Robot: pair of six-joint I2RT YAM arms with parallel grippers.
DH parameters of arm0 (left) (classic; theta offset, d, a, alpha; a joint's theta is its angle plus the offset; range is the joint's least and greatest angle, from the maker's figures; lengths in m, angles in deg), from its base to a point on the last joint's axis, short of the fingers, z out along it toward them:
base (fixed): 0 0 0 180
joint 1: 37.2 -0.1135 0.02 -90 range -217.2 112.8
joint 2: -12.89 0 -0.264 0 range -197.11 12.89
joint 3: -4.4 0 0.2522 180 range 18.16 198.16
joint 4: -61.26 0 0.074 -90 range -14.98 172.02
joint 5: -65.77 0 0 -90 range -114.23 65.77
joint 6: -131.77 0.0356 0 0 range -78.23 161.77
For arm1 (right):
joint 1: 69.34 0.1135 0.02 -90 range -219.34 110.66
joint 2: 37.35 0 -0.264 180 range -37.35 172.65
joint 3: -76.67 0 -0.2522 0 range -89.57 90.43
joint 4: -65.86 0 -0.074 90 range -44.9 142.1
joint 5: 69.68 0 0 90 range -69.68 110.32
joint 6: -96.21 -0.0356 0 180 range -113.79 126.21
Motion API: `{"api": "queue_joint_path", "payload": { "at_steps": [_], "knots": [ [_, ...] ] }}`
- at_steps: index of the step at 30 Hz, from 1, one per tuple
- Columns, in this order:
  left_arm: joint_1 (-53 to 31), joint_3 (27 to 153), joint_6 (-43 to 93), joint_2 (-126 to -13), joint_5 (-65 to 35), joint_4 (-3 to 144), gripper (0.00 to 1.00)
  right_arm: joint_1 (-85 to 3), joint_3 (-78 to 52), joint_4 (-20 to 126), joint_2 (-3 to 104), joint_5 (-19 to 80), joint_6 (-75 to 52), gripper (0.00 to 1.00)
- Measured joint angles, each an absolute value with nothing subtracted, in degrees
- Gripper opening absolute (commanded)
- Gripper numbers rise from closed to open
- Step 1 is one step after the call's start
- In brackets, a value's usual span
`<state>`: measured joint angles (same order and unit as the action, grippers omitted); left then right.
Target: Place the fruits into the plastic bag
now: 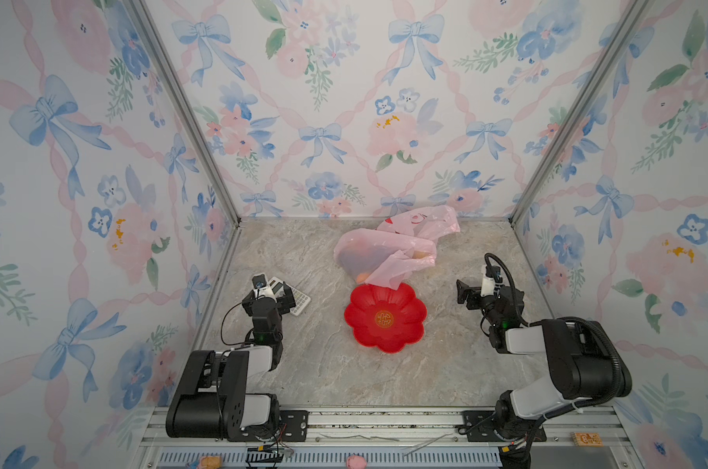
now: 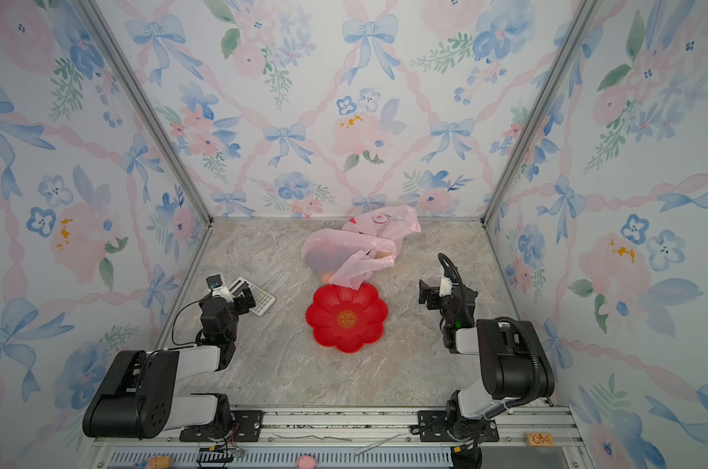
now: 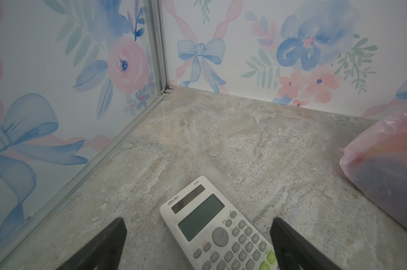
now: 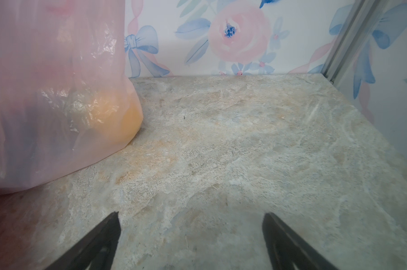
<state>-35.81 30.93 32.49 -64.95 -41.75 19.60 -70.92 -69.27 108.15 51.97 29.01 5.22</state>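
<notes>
Thin, crinkly plastic bag (image 1: 388,251) (image 2: 352,251), translucent pink w/ red prints, lies slumped at the far middle of the table (image 1: 303,365), a matte grey-beige stone-look slab w/ veining. The fruits (image 4: 125,121) sit inside it: 1 smooth, rounded orange-yellow form presses the film out into a bulge in the right wrist view, and darker shapes behind it are too blurred to name. A loose flap of the bag reaches the far rim of the red plate (image 1: 360,316), glossy hard plastic, scalloped like a flower, w/ a gold emblem in its centre and nothing on it. The left gripper (image 3: 197,219) has its 2 black wedge-shaped fingers spread wide, holding nothing, over a flat white calculator (image 3: 211,224) w/ grey keys; they do not touch it. The right gripper (image 4: 191,214) is likewise spread wide over bare table, holding nothing, just beside the bag but apart from it.
</notes>
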Motion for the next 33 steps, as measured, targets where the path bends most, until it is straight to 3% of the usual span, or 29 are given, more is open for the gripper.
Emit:
{"api": "queue_joint_path", "payload": {
  "at_steps": [20, 33],
  "knots": [
    [-35.81, 28.05, 36.89, -76.01, -34.16, 1.63, 0.98, -70.6, -68.88, 106.08, 51.97, 27.5, 5.46, 0.96],
    [-35.89, 28.79, 37.11, -76.86, -34.06, 0.56, 0.98, -69.22, -68.27, 105.29, 51.97, 23.0, 5.41, 0.96]
  ]
}}
